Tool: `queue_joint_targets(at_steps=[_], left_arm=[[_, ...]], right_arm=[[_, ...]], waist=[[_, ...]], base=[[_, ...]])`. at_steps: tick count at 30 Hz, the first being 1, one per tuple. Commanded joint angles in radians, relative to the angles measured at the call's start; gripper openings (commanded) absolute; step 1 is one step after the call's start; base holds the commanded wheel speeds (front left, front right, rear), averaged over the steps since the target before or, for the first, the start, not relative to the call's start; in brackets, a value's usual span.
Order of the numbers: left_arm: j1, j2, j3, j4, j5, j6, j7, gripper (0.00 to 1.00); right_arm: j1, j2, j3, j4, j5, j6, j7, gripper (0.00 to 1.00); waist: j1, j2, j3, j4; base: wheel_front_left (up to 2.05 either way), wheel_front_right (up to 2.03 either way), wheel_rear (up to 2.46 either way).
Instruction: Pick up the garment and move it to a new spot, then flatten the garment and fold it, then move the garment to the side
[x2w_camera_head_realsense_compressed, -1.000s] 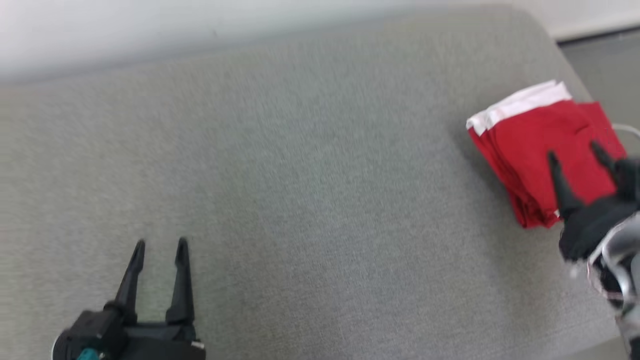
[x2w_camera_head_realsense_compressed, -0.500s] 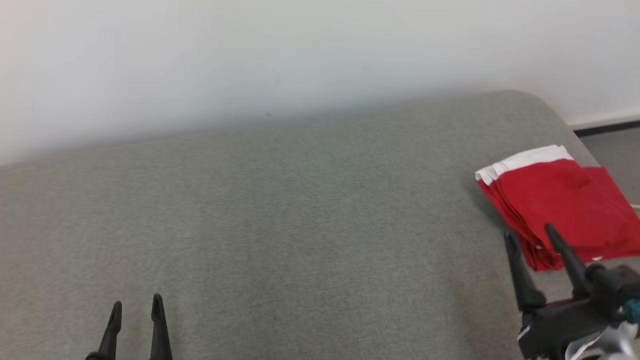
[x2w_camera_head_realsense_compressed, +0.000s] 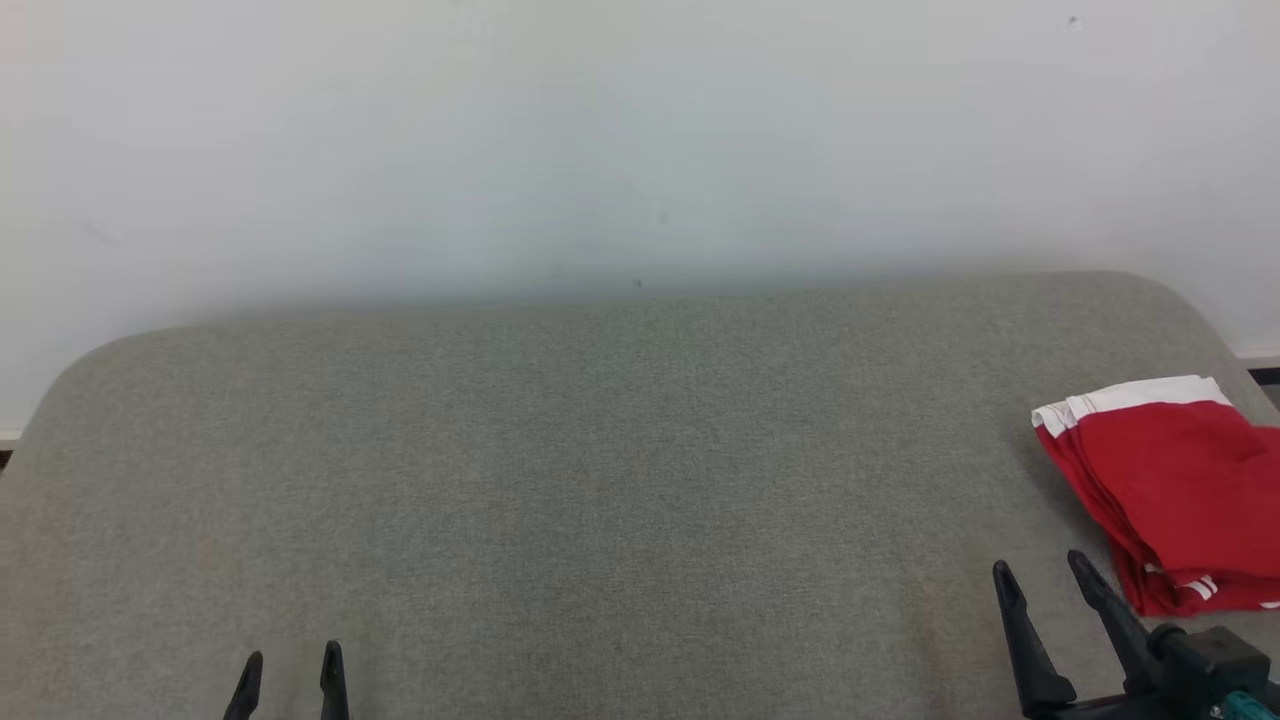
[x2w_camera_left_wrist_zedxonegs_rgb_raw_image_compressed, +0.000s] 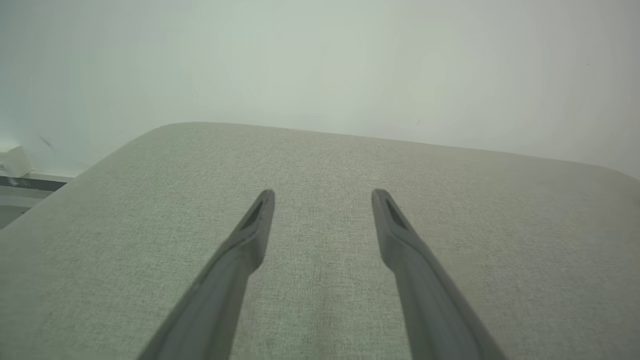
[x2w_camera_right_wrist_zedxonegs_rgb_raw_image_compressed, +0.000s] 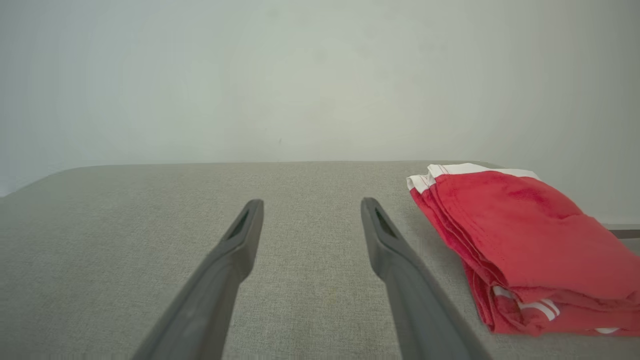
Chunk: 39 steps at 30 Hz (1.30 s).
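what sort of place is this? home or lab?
Probably a bare indoor test room, hard to say: a grey fabric-covered surface against a plain white wall, a folded red garment lying on it.

The garment (x2w_camera_head_realsense_compressed: 1170, 480) runs past the head view's right edge.

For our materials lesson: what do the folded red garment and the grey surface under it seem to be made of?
Red garment: soft matte cloth, probably cotton-like; it lies in limp stacked folds. Grey surface: matte woven upholstery fabric, by its fine flecked weave; rounded corners hint at padding.
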Motion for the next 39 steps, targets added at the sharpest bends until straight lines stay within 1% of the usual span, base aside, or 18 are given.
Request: queue_joint_targets(at_steps=[1,8,15,28,39], left_arm=[[-0.002,0.004,0.001,0.01,0.009,-0.005,-0.003,1.0],[-0.013,-0.003,0.015,0.029,0.003,-0.009,-0.002,1.0],[-0.018,-0.009,0.022,0.029,0.008,-0.014,-0.003,1.0],[-0.006,-0.017,0.012,0.033,0.015,-0.015,-0.002,1.0],[-0.008,-0.016,0.006,0.033,0.021,-0.016,-0.003,1.0]], right_arm=[[0.014,-0.004,0.003,0.013,0.004,-0.003,-0.008,1.0],[0.029,0.007,0.006,0.073,0.003,-0.003,-0.013,1.0],[0.038,0.019,-0.003,0.105,0.006,-0.003,-0.023,1.0],[0.058,0.025,-0.009,0.111,-0.014,-0.003,-0.03,1.0],[0.058,0.031,-0.017,0.101,-0.008,-0.003,-0.024,1.0]], waist=[[0.0001,0.0001,-0.023,0.026],[0.0001,0.0001,-0.031,0.04],[0.0001,0.0001,-0.033,0.044],[0.0001,0.0001,-0.045,0.037],[0.0001,0.0001,-0.043,0.035]], base=[[0.0,0.0,0.0],[0.0,0.0,0.0],[0.0,0.0,0.0],[0.0,0.0,0.0],[0.0,0.0,0.0]])
